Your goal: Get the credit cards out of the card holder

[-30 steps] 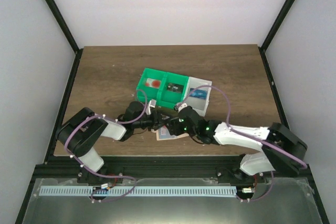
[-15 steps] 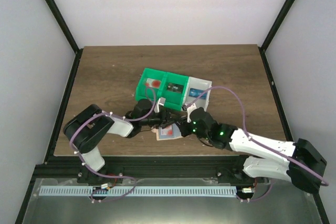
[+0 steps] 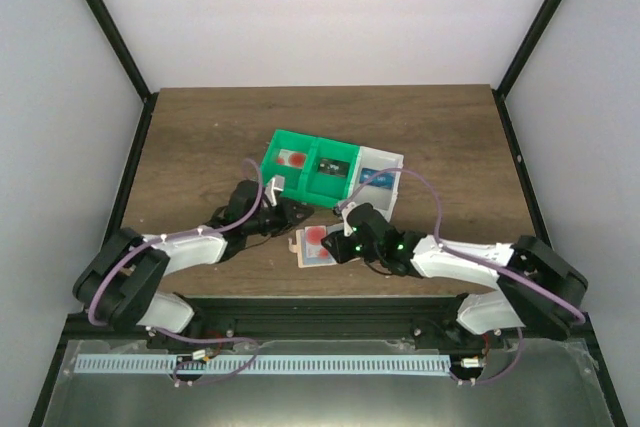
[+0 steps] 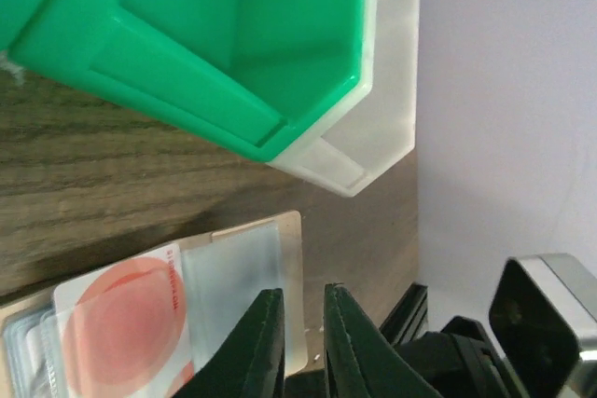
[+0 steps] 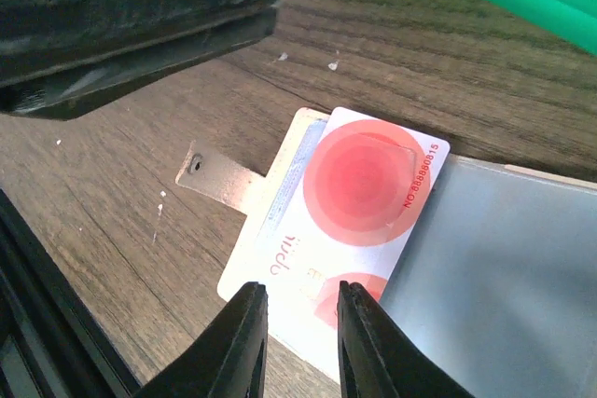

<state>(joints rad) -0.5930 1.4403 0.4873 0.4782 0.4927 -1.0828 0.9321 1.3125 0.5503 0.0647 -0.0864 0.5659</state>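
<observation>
card holder (image 3: 318, 258): open and flat on counter (image 3: 200, 137), near its front edge, just in front of the bins, between the two claws; pale blue inner panel up, tan rim around it
tab (image 5: 219, 179): tan strap with a small hole, sticking out of the holder's side onto bare wood
card (image 5: 364, 184): white with a big red circle and red print along one edge; lying on the holder's panel, one end past the holder's rim; second red circle partly hidden at the right claw's tips
left claw (image 3: 293, 215): low over the counter, just beside the holder's bin-side edge; in the left wrist view the dark fingers (image 4: 266, 342) are nearly together with a slim gap, tips over the holder's corner; cannot tell if anything is pinched
right claw (image 5: 298, 288): at the holder's other side, tips over the card's near end; fingers drawn close, card showing in the narrow gap; cannot tell if clamped on it or only above it
green bin (image 3: 305, 162): behind the holder, two compartments, red-marked item in the left one
white bin (image 3: 383, 162): touching the green bin's right side, blue item inside
</observation>
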